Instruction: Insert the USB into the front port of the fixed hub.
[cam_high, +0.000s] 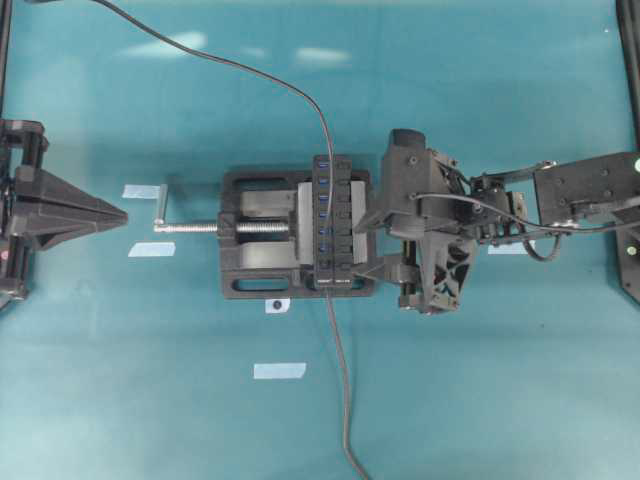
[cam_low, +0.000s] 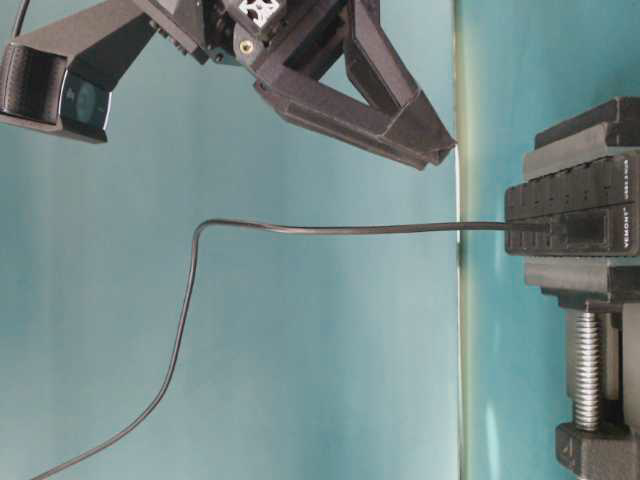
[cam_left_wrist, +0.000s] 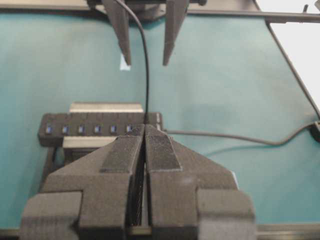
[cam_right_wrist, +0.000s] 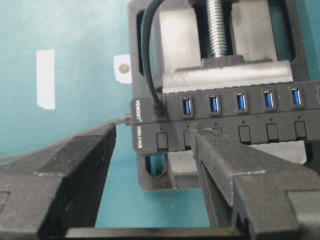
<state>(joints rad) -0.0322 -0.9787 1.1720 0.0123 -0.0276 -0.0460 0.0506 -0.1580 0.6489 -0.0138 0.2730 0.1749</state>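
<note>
**USB seated in the end port of the clamped hub; both grippers free**

Your right gripper (cam_right_wrist: 152, 137) stands with its two black fingers spread apart, holding nothing. Just ahead of it, straddled by the fingertips, lies the fixed hub (cam_right_wrist: 240, 117), a long narrow black strip with a row of blue ports and black buttons. The hub is clamped in a wide black vise (cam_high: 260, 235) with a silver screw handle (cam_high: 162, 205), which rests on the teal surface (cam_high: 480, 380).

Directly ahead of the gap between the right gripper's fingers, the USB (cam_right_wrist: 159, 111), a small dark plug on a thin dark-grey cable (cam_high: 340, 380), sits in the hub's end port beside the printed label. A second thin cable leaves the end face of the hub.

Your left gripper (cam_left_wrist: 144, 131) has its fingers pressed together with nothing between them. It points toward the vise from well apart; in the overhead view the screw handle lies between gripper and hub. Pale tape strips (cam_high: 279, 371) are stuck to the surface around the vise.
</note>
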